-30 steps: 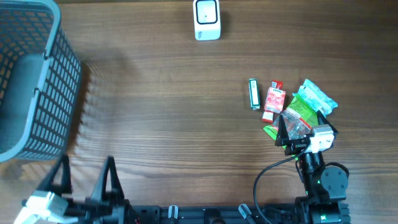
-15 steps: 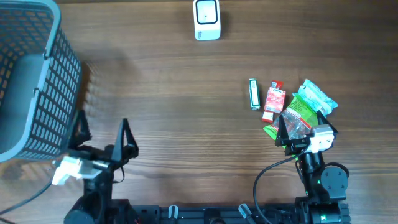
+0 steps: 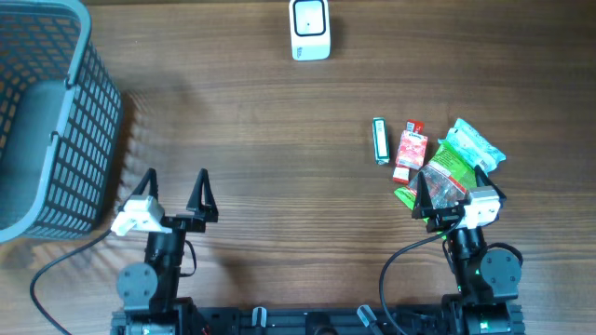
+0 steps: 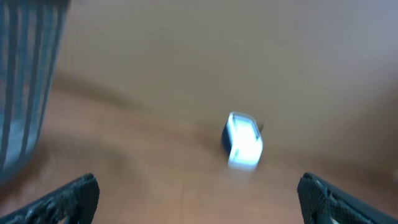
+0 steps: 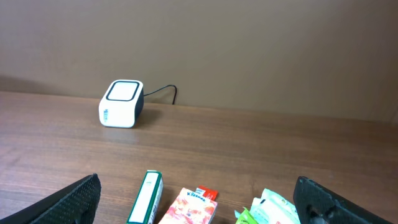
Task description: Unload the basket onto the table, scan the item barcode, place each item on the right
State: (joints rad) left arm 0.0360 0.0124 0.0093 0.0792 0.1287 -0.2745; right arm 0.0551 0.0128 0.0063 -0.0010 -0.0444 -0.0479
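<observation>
A white barcode scanner (image 3: 309, 30) stands at the far edge of the table, blurred in the left wrist view (image 4: 244, 140) and sharp in the right wrist view (image 5: 121, 104). The items lie in a cluster at the right: a green-and-white box (image 3: 380, 140), a red Kleenex pack (image 3: 410, 149), a green packet (image 3: 445, 167) and a pale green pouch (image 3: 478, 144). My right gripper (image 3: 453, 181) hovers open at the near side of this cluster, holding nothing; the box (image 5: 145, 198) and the Kleenex pack (image 5: 189, 208) lie just ahead. My left gripper (image 3: 176, 177) is open and empty, near the front left.
A grey-blue mesh basket (image 3: 47, 121) fills the left side of the table, its wall at the left edge of the left wrist view (image 4: 25, 74). Bare wooden tabletop (image 3: 279, 167) lies between the basket, the scanner and the items.
My left arm has swung down from the front-left corner toward the right and now points across the table at the scanner. The right arm and the items have not moved.
</observation>
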